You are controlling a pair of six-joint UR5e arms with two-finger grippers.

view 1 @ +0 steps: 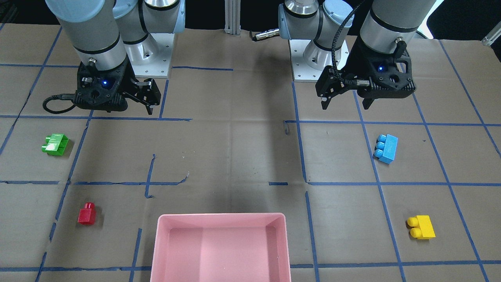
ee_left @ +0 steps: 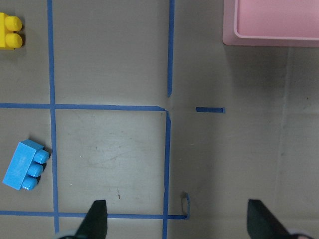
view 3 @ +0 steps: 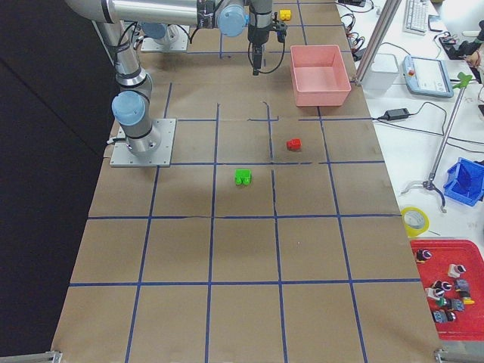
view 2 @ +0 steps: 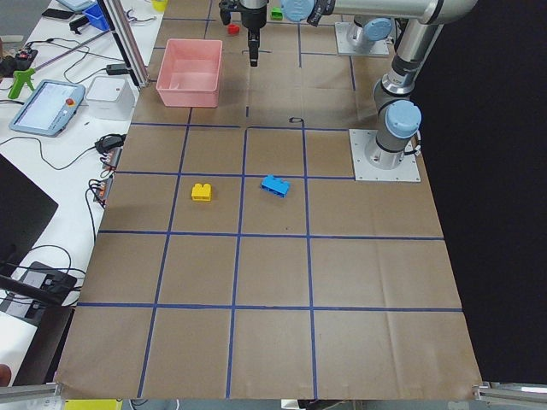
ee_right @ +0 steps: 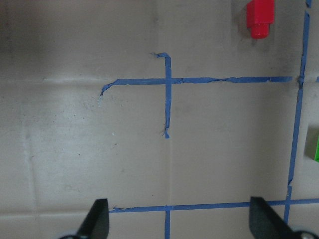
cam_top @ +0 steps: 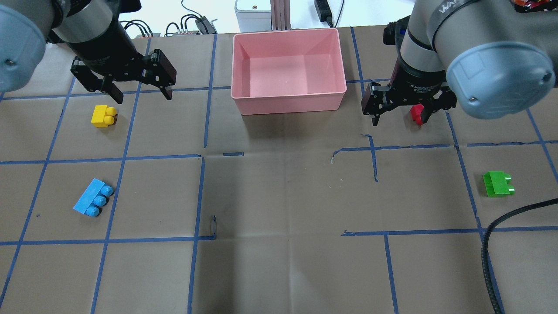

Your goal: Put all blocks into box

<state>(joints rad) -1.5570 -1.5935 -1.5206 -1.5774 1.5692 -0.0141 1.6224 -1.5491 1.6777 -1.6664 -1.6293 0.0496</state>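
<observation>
The pink box (cam_top: pixel 287 102) stands empty at the table's far middle; it also shows in the front view (view 1: pixel 219 216). The yellow block (cam_top: pixel 103 116) and the light-blue block (cam_top: pixel 93 197) lie on the paper at the left. The red block (cam_top: pixel 417 113) and the green block (cam_top: pixel 498 183) lie at the right. My left gripper (cam_top: pixel 143 97) is open and empty, held high above the table near the yellow block. My right gripper (cam_top: pixel 398 122) is open and empty, high over the red block's area. The left wrist view shows the blue block (ee_left: pixel 25 165); the right wrist view shows the red block (ee_right: pixel 260 19).
Brown paper with blue tape lines (cam_top: pixel 200 196) covers the table. A black cable (cam_top: pixel 492 244) runs along the right side. The arm bases (view 1: pixel 313 58) stand at the robot's edge of the table. Devices and cables (view 2: pixel 51 107) lie beyond the table's far edge.
</observation>
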